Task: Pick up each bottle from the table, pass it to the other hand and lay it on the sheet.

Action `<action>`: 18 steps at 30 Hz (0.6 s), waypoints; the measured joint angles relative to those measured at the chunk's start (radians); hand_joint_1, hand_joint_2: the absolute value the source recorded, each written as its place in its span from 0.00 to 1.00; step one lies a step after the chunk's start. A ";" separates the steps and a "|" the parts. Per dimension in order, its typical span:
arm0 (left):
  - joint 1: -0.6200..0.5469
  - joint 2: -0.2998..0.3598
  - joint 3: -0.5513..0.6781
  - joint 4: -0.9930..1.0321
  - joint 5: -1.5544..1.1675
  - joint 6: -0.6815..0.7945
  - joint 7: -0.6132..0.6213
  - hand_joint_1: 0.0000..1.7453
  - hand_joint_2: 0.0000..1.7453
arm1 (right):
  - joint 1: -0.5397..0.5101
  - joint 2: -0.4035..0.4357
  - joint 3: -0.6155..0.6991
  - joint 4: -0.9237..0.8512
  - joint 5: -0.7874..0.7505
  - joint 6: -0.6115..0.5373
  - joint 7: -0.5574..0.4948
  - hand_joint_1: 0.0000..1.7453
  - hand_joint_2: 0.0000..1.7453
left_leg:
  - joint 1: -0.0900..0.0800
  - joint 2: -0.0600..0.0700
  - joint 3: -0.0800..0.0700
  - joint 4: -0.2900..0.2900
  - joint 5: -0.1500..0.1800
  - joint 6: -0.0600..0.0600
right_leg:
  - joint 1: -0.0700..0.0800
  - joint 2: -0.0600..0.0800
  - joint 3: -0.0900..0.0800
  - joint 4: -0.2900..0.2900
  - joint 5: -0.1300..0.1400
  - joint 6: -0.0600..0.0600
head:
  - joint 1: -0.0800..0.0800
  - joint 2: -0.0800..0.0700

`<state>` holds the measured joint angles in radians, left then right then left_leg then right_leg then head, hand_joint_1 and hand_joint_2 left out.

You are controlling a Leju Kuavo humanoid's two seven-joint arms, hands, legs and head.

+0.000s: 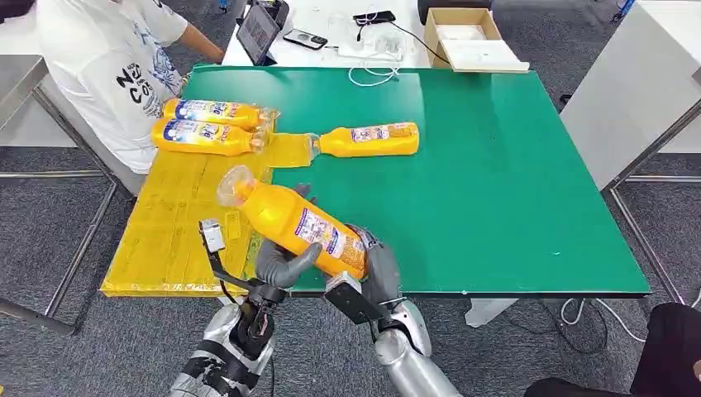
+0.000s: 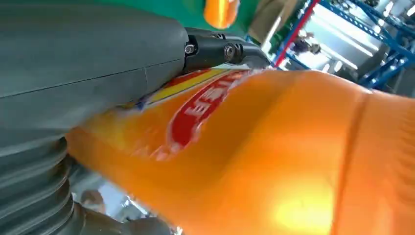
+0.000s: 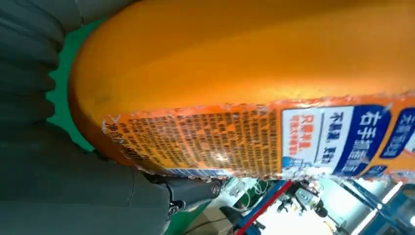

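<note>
An orange bottle point(image 1: 291, 221) with a blue and white label hangs tilted over the table's front edge, cap end up and to the left. My left hand point(image 1: 283, 265) grips its middle from below, and my right hand point(image 1: 382, 269) holds its base end. In the left wrist view the thumb point(image 2: 88, 54) lies across the bottle point(image 2: 274, 147). In the right wrist view the bottle point(image 3: 244, 73) sits pressed against my right hand point(image 3: 63, 196). Two more bottles point(image 1: 208, 111) point(image 1: 203, 136) lie on the yellow sheet point(image 1: 178, 227). A third bottle point(image 1: 369, 139) lies on the green table point(image 1: 496, 190).
A person in a white T-shirt point(image 1: 107, 58) sits at the far left corner, close to the sheet. Behind the green table a white table holds a tablet point(image 1: 258, 31), a phone point(image 1: 304, 38) and a cardboard box point(image 1: 467, 37). Another white table point(image 1: 636, 83) stands at the right.
</note>
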<state>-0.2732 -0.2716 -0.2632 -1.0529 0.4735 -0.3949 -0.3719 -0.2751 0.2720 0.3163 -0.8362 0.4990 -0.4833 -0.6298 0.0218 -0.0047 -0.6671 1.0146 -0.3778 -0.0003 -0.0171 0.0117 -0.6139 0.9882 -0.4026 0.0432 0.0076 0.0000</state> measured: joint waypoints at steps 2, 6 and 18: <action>-0.005 0.000 -0.001 0.008 -0.012 0.021 -0.005 0.00 1.00 | -0.005 0.006 0.012 0.016 0.005 0.000 0.006 1.00 1.00 | 0.000 0.000 0.000 0.000 0.000 0.000 | 0.000 0.000 0.000 0.000 0.000 0.000 | 0.000 0.000; -0.010 -0.002 0.000 0.019 -0.039 0.079 -0.036 0.00 1.00 | -0.020 0.013 0.034 0.052 0.005 0.017 0.020 1.00 1.00 | 0.000 0.000 0.000 0.000 0.000 0.000 | 0.000 0.000 0.000 0.000 0.000 0.000 | 0.000 0.000; -0.008 -0.003 0.001 0.019 -0.057 0.106 -0.053 0.00 1.00 | -0.047 0.016 0.052 0.101 0.000 0.021 0.023 1.00 1.00 | 0.000 0.000 0.000 0.000 0.000 0.000 | 0.000 0.000 0.000 0.000 0.000 0.000 | 0.000 0.000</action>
<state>-0.2813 -0.2743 -0.2617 -1.0342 0.4166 -0.2888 -0.4246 -0.3217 0.2884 0.3681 -0.7351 0.4993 -0.4620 -0.6065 0.0217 -0.0045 -0.6671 1.0146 -0.3778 -0.0002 -0.0172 0.0117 -0.6143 0.9882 -0.4026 0.0432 0.0080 0.0000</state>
